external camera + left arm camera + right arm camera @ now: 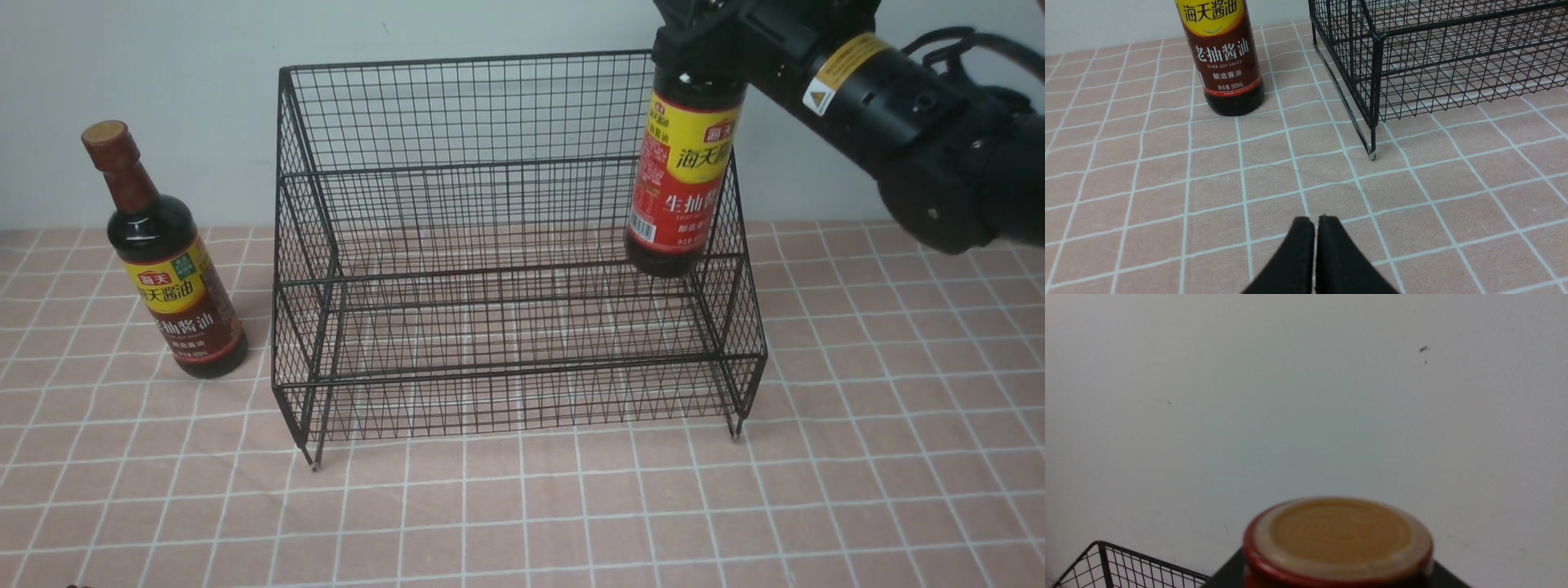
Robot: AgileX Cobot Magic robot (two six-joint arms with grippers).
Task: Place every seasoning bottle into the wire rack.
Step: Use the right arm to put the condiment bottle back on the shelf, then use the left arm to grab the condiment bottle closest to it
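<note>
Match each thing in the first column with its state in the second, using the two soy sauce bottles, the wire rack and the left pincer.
Column 1
1. red-label soy sauce bottle
2. dark soy sauce bottle
3. wire rack
4. left pincer

Column 2
A. shut, gripping nothing
B. in the air, at the rack's right end
C. standing on the checked cloth, left of the rack
D. no bottle in it yet

Pairs: 1-B, 2-C, 3-D, 4-A
</note>
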